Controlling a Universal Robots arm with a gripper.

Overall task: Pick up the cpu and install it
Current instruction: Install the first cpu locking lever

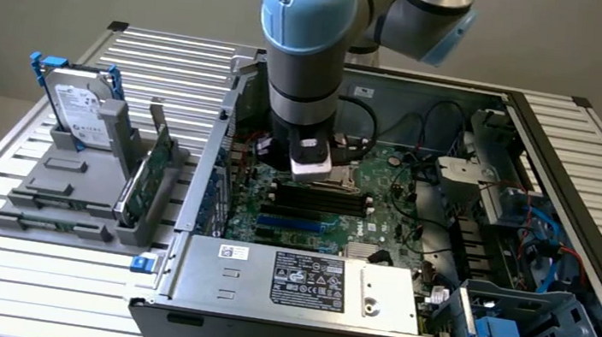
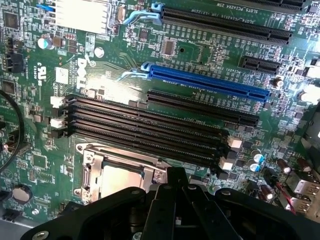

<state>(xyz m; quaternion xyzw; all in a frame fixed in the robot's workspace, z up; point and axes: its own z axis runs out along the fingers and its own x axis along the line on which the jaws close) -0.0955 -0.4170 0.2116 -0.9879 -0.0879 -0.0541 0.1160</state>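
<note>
Overhead, 1 gripper point(image 1: 311, 168) hangs inside the open computer case point(image 1: 577, 168); it is closed and grips nothing. Close up, 4 black memory slots point(image 2: 145, 131) border 1 socket point(image 2: 122, 172) where the cpu point(image 2: 120, 181) lies.

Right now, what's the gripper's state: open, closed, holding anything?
Gripper: closed, holding nothing; it hangs inside the computer case, over the motherboard's CPU socket.

A robotics lab set up for computer assembly: a slatted metal bench point(image 1: 22, 289), an opened PC case point(image 1: 398, 318), parts racked in a grey fixture point(image 1: 57, 190) at the frame's left
</note>
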